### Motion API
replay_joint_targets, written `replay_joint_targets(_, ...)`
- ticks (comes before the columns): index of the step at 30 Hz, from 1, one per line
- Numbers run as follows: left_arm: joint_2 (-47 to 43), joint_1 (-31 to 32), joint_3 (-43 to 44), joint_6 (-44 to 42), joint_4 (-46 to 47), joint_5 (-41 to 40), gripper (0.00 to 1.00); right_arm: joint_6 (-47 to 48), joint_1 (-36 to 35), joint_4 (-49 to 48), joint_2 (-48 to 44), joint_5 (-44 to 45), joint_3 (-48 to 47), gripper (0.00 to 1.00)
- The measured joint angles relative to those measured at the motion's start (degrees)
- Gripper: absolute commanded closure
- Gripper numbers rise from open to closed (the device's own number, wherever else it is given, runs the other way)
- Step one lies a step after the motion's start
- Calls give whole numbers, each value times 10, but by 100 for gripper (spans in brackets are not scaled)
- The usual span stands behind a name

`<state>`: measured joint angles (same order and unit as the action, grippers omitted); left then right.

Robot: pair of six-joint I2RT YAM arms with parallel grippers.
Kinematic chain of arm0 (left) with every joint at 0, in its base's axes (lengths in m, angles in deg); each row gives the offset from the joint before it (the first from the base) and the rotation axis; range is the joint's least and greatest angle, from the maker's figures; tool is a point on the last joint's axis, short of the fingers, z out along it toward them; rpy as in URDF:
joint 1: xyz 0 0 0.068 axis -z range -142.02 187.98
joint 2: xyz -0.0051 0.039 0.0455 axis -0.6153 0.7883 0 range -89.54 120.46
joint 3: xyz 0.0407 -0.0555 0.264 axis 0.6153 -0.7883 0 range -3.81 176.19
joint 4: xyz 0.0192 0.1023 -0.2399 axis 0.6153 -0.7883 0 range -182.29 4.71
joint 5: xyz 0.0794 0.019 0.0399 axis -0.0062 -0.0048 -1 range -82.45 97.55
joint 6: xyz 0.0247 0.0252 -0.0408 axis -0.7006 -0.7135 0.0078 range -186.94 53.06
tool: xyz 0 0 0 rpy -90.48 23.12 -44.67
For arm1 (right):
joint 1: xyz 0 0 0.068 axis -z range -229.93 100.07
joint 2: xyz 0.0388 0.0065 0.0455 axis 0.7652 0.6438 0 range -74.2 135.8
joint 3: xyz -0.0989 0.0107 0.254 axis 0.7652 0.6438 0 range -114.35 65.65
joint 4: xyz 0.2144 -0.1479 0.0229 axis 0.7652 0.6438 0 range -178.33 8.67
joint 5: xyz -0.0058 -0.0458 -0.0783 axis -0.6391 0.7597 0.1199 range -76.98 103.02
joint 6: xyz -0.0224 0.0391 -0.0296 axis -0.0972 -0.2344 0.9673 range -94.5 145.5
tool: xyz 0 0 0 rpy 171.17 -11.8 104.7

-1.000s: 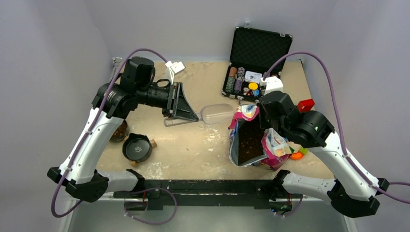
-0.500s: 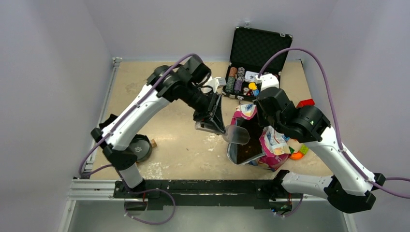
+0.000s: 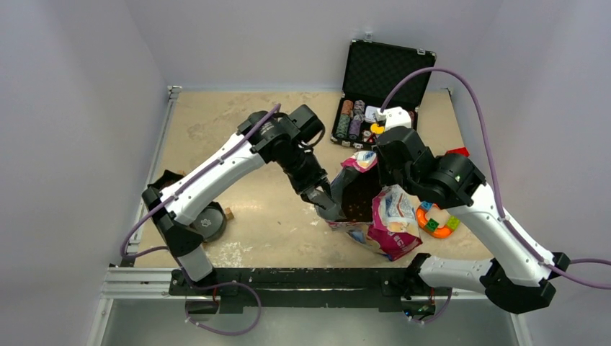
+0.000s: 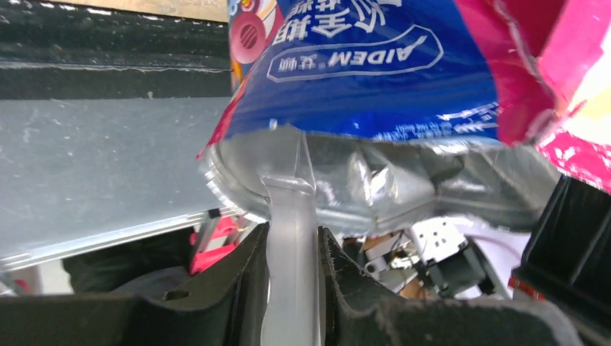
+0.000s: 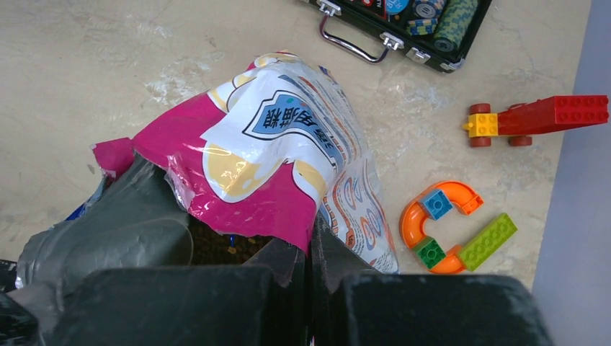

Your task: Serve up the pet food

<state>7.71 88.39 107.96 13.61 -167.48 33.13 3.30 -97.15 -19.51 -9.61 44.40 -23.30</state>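
Pet food [image 3: 358, 205] shows from above as a dark-brown mass inside the open pink bag [image 3: 389, 225], between the 2 grippers. The left gripper [image 3: 326, 202] is pushed against the bag's mouth on one side, and the right gripper [image 3: 380, 186] pinches the rim on the other. Beyond the right gripper stands an open poker chip case [image 3: 385, 72]. A black bowl [image 3: 214, 222] lies well to the left of the left gripper.

At the left wrist, the left gripper [image 4: 292, 241] is narrowly closed on the handle of a clear scoop [image 4: 290, 205], which runs ahead under the bag's [image 4: 360, 79] foil lip.

At the right wrist, the right gripper [image 5: 310, 249] is clamped tight on the bag's [image 5: 266, 144] torn edge, with pet food [image 5: 216, 245] just left of its tips. Right of this gripper, a brick ring [image 5: 447, 227] and a brick car [image 5: 537, 119] lie on the tabletop [image 5: 108, 72].
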Motion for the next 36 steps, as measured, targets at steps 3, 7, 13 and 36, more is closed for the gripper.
replay_joint_targets(3, 23, 26, 10, 57, 3, -20, 100, 0, 0, -4, 1, -5, 0, 100)
replay_joint_targets(7, 75, 47, 17, 91, 31, -44, 100, 2, 0, -7, 0, -11, 2, 100)
replay_joint_targets(13, 123, 48, 16, 108, 66, -44, 100, 1, 1, -9, -9, -14, 7, 100)
replay_joint_targets(36, 23, -29, -430, -200, 830, 208, 100, -10, 5, -19, -96, 15, 72, 100)
